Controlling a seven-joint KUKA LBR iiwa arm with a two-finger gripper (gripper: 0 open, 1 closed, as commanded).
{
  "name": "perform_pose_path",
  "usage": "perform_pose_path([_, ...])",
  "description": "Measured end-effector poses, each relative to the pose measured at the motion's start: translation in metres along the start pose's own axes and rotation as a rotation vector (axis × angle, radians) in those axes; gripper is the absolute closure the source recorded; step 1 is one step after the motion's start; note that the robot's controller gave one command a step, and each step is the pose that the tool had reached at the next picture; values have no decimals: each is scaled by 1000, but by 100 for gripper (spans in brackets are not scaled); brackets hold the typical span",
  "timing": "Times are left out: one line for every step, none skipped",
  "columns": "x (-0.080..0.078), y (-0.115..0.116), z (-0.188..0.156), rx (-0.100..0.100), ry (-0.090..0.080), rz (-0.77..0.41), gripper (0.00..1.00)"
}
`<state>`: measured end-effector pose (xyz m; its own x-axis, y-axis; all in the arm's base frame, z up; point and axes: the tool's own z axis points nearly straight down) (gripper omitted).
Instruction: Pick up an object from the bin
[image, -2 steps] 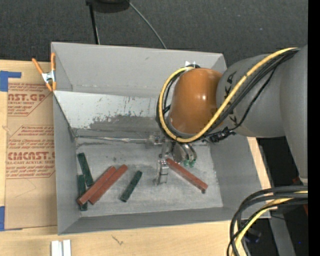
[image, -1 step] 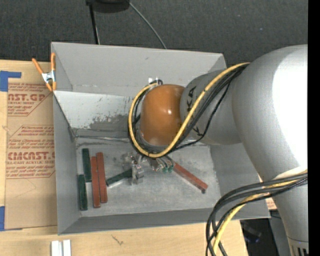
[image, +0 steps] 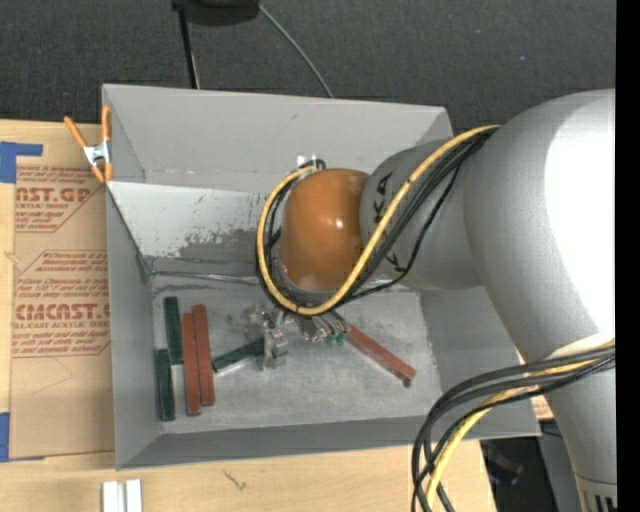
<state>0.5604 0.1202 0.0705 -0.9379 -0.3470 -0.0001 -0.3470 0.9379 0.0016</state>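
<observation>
The gripper (image: 270, 338) hangs low over the middle of the bin (image: 200, 205), just above its floor. It sits under the rounded orange cover (image: 320, 225) and the yellow-and-black cables (image: 266, 240) that loop round the wrist. From above its metal tip is a small tangle of grey parts, and whether it stands open or closed cannot be told, nor whether anything is caught in it. The tip sits right at the upper right end of a slanted green stick (image: 238, 356). They look to be touching, but whether it has a grip on the stick cannot be told. That stick is thin, dark green and straight. It lies flat on the floor near the centre, slanting down to the left and ending in a pale, silvery tip. Just right of the gripper lies a small green piece (image: 335, 338), too small to name. From there a long red-brown stick (image: 382, 357) slants down to the right. Well apart, by the left wall, four more sticks lie nearly parallel and upright in the view. They are an upper green stick (image: 172, 322), a lower green stick (image: 164, 385), and an inner red-brown stick (image: 190, 362) touching an outer red-brown stick (image: 206, 352).
</observation>
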Motion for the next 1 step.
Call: perform_pose_path([12,28,-152,1,-5,-11,100])
